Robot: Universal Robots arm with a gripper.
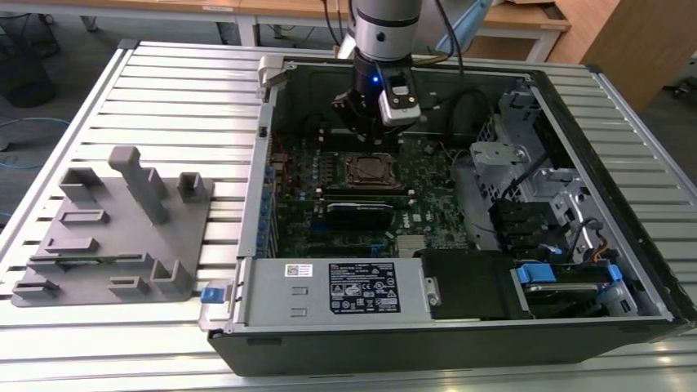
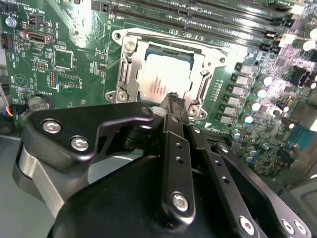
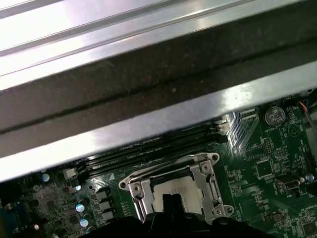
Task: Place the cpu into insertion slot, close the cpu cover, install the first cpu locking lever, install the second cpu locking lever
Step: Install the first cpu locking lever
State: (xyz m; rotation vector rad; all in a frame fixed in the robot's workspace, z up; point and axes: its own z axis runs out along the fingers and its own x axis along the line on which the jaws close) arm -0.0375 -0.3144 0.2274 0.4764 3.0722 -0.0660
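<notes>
The cpu (image 2: 161,82) lies flat in the insertion slot (image 1: 374,170) on the green board, its pale metal top showing. The silvery cpu cover (image 2: 126,74) lies down around it, framing the chip through its square cut-out. In the first wrist view the cpu (image 3: 181,187) and cpu cover (image 3: 210,181) appear again. My gripper (image 1: 374,143) hangs just above the socket's far edge in the exterior view. Its black fingers come together in one narrow tip (image 2: 173,100) at the chip's edge, shut with nothing between them. The same tip (image 3: 171,201) appears in the first wrist view.
The open computer case (image 1: 250,269) lies on a slatted table. A black graphics card (image 1: 360,214) sits just nearer than the socket, a labelled power supply (image 1: 348,290) nearer still. Drive cages (image 1: 544,204) fill the exterior view's right. A grey fixture (image 1: 109,237) stands outside on the left.
</notes>
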